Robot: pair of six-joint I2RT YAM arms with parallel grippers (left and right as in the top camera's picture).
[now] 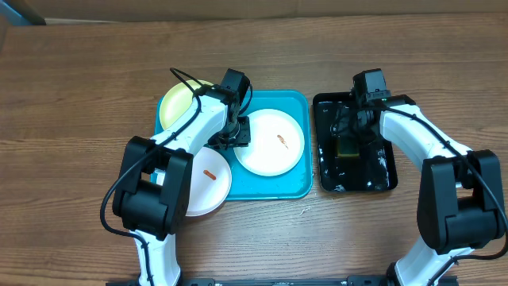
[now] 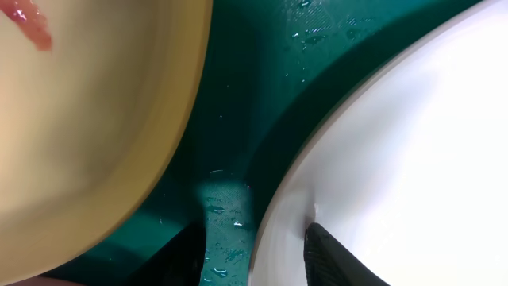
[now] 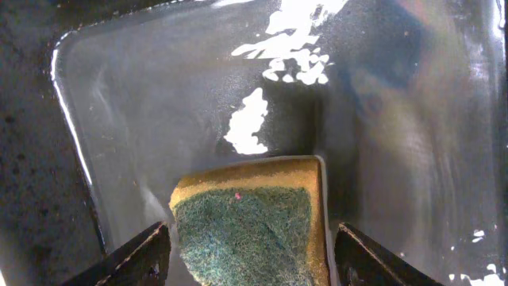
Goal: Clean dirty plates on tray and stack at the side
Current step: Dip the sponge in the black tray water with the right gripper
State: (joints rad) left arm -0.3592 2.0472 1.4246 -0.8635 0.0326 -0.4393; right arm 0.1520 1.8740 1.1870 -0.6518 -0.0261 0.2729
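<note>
Bench (image 1: 79,119): brown wood-grain top, which you see carrying two trays side by side near its middle, close together but not touching. To your left is a turquoise tray (image 1: 300,187) and to your right a smaller glossy black tray (image 1: 357,188). You also have a white plate (image 1: 210,187) with an orange smear at the turquoise tray's near left corner, overlapping its rim, and a tiny white scrap (image 1: 304,211) on the bare wood just in front of that tray.
</note>
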